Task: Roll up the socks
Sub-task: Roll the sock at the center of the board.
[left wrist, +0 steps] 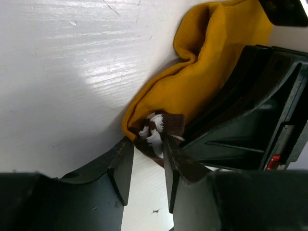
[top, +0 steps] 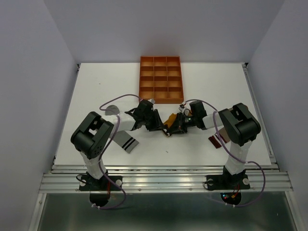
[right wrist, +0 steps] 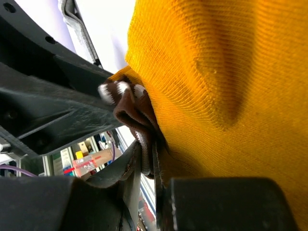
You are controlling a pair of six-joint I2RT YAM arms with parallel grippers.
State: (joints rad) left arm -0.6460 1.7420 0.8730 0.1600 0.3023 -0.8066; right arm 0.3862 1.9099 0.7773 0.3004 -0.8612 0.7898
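Rolling the yellow sock (top: 169, 119) looks to be the step in hand. It sits bunched at the middle of the table (top: 86, 106), just on the near side of the orange tray (top: 142, 79), with both arms meeting over it. The right jaws are pinched tight on the brown-and-white cuff (right wrist: 132, 108), with fabric folded between them. The left jaws stand narrow, a slit of bare table showing between them and the same cuff at their tips. Whether they bite the cloth I cannot tell.

To do this well, the left jaws should close fully on the cuff's edge before either arm pulls. Both wrists should then turn together, so the roll winds snug rather than twisting open. The two sets of jaws nearly touch, so small, slow moves suit here.

Room is fair. The tray lies just beyond on the far side, so any sweep is better taken sideways or toward the near edge. The grey sock (top: 126, 142) lies near left beside the left arm, and the brown sock (top: 217, 141) lies near right by the right arm. Both are apart from the work.
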